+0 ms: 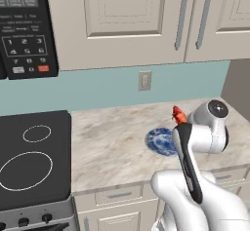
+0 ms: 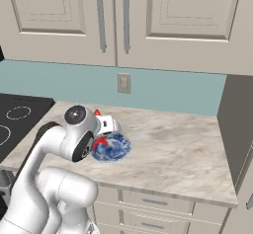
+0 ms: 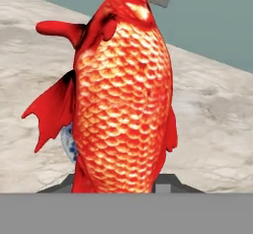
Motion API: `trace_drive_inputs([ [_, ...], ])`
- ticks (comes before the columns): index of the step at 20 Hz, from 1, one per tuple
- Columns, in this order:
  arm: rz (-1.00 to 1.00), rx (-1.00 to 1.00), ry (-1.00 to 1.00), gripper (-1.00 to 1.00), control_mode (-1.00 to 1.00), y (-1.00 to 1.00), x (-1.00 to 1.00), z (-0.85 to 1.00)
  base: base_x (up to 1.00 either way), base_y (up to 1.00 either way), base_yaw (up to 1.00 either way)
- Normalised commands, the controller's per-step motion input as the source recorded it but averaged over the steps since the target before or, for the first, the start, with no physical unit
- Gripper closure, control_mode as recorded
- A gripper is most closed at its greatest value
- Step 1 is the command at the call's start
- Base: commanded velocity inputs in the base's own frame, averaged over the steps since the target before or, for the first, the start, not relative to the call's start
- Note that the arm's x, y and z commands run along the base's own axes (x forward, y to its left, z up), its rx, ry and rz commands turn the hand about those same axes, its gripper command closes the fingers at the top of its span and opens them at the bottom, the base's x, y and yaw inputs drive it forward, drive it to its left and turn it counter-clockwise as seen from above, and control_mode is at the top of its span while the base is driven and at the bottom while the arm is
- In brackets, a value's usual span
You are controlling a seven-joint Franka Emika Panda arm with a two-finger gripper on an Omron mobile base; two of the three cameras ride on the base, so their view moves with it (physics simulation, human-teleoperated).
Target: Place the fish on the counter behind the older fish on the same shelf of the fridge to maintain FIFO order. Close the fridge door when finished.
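My gripper (image 3: pixel 121 186) is shut on the fish (image 3: pixel 123 99), a red-orange scaly fish that stands upright between the jaws. In the left base view the fish (image 1: pixel 178 114) pokes up behind my white hand, just over the far edge of a blue patterned plate (image 1: pixel 158 142). From the right, red parts of the fish (image 2: pixel 100 141) show beside the hand, above the plate (image 2: pixel 116 148). Both are over the beige marble counter (image 1: pixel 112 142) (image 2: pixel 178 144). The dark grey side of the fridge (image 2: pixel 237 124) rises at the counter's right end. The older fish, the shelf and the fridge door are out of view.
A black stovetop (image 1: pixel 31 157) lies left of the counter, with a microwave (image 1: pixel 24 25) above it. Cream wall cabinets (image 2: pixel 123 20) hang over the counter. A wall outlet (image 1: pixel 144 80) sits on the teal backsplash. Cream drawers (image 2: pixel 148 201) run below the counter's edge.
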Motion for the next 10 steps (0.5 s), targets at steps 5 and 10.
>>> trace_drive_inputs([
  [5, 0.01, 0.00, -0.13, 1.00, -1.00, 0.03, -0.44, 0.66, 0.00, 0.00, 0.00],
  [10, 0.03, 0.00, -0.05, 1.00, -1.00, 0.00, -0.41, 0.23, 0.00, 0.00, 0.00],
])
